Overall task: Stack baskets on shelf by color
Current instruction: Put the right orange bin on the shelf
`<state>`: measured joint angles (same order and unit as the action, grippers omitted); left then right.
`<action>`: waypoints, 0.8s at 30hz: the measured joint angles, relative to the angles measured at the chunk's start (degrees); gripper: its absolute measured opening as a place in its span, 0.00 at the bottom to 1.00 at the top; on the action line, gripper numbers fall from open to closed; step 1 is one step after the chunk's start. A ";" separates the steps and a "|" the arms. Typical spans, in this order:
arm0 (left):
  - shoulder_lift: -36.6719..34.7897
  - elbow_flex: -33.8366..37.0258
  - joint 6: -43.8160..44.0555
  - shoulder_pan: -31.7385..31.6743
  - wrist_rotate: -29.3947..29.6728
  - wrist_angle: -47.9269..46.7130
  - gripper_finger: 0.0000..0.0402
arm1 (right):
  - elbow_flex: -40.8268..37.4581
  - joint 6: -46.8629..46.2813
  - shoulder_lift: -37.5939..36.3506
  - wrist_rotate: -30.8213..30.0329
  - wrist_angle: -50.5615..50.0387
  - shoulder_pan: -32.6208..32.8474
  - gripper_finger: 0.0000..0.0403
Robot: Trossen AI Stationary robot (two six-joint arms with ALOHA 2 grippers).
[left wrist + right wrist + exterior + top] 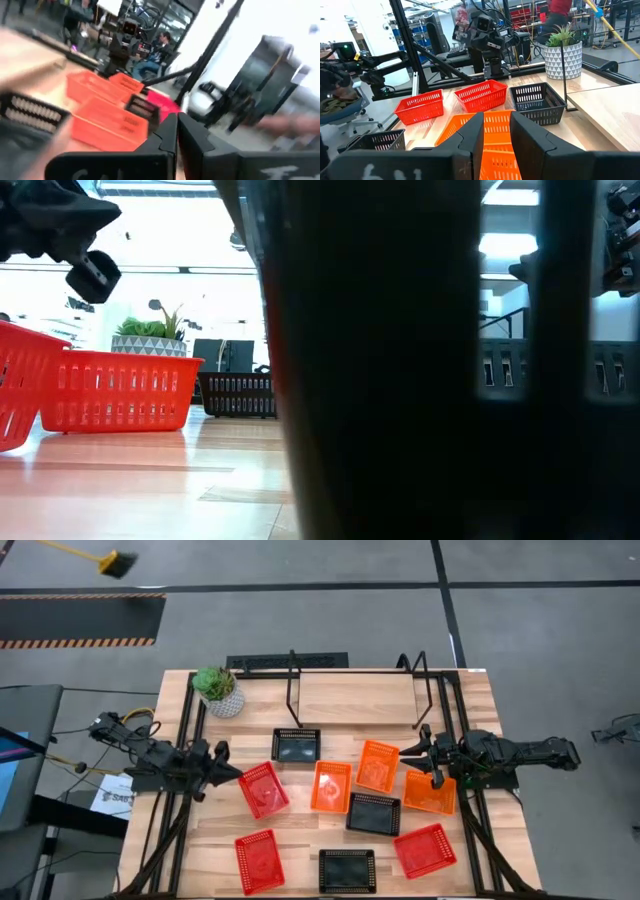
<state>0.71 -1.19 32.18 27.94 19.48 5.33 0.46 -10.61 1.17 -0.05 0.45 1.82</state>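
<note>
Nine mesh baskets lie flat on the tabletop in front of the shelf [355, 695], whose board holds none. Three are orange [377, 765] [331, 786] [430, 792], three red [263, 789] [259, 861] [424, 850], three black [296, 744] [373, 812] [347, 871]. My left gripper [238, 775] hovers by the left corner of the upper red basket [120, 390], its fingers [170, 132] shut. My right gripper [405, 750] hovers over the right edge of the far orange basket [495, 125], fingers a little apart. The low view shows both grippers [92, 275] [620, 240] above basket height.
A white plant pot [220, 690] stands at the table's far left corner, beside the shelf's black wire frame [292, 680]. The nearest black basket [380, 380] blocks most of the low view. People and equipment show in the room beyond the table.
</note>
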 joint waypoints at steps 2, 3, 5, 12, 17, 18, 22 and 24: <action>0.02 0.00 6.45 0.00 1.91 0.47 0.00 | -0.01 0.00 -0.02 -0.02 0.31 0.05 0.29; 0.02 0.00 9.98 0.00 3.09 0.69 0.00 | -0.01 0.00 -0.02 -0.02 0.75 0.05 0.29; 0.00 0.00 17.99 0.00 6.16 0.74 0.00 | -0.01 -1.37 -0.01 0.26 2.16 0.04 0.29; 0.00 0.00 35.11 0.00 19.12 0.41 0.00 | -0.01 -22.52 -0.04 -0.85 8.83 -0.10 0.29; 0.00 0.00 39.16 -0.02 27.88 0.25 0.00 | -0.01 -27.12 -0.04 -1.84 9.44 -0.10 0.29; 0.02 0.00 39.37 -0.01 28.64 0.29 0.00 | -0.01 -28.64 -0.04 -1.85 9.36 -0.08 0.29; 0.02 0.00 38.49 0.00 29.70 -0.31 0.00 | -0.01 -33.71 -0.04 -3.31 9.37 -0.10 0.29; 0.00 0.00 38.10 0.00 31.25 -0.31 0.00 | -0.01 -35.62 -0.04 -5.14 9.44 -0.09 0.29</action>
<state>0.71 -1.19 70.28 27.94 50.73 5.02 0.45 -46.23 1.13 -5.19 9.89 1.73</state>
